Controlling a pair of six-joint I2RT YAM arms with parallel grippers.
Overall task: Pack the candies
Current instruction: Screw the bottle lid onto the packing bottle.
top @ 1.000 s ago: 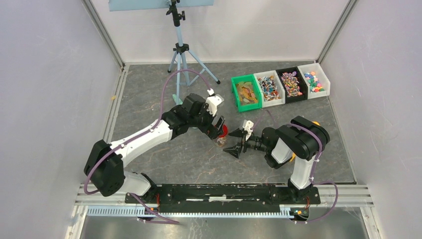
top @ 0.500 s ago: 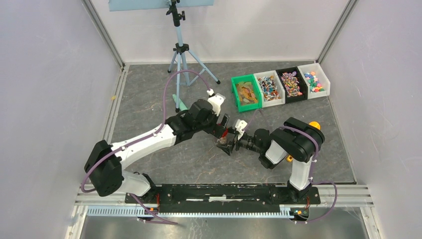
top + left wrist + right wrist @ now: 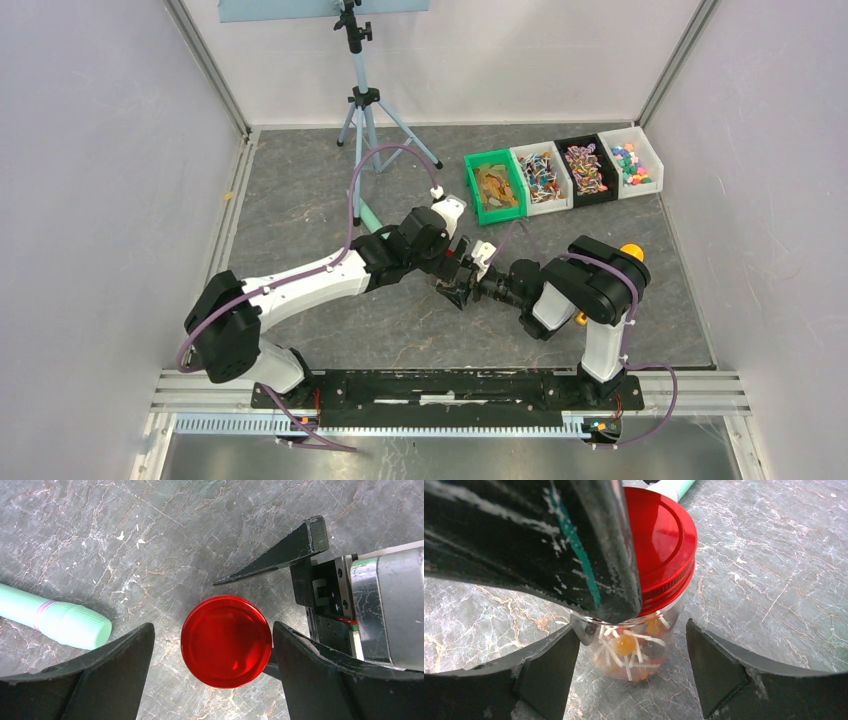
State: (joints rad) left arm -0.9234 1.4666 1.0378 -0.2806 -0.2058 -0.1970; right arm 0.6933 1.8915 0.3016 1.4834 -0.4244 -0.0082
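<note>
The candies (image 3: pixel 624 645) sit inside a clear jar (image 3: pixel 644 669) capped by a red lid (image 3: pixel 226 641). It stands near the middle of the desk (image 3: pixel 300 190), and more lie in bins (image 3: pixel 562 172) by the far right corner. The left pincer (image 3: pixel 211 630) is spread above the lid, a finger on either side. The right pincer (image 3: pixel 630 630) is spread around the jar's body, apart from it. The jar looks light, smooth and easy to tip, so I judge the body below the lid best for holding and the ridged lid rim best for twisting. From above, both pincers hide the jar. A left finger blocks part of the lid, and how full or tightly closed the jar is cannot be told.
</note>
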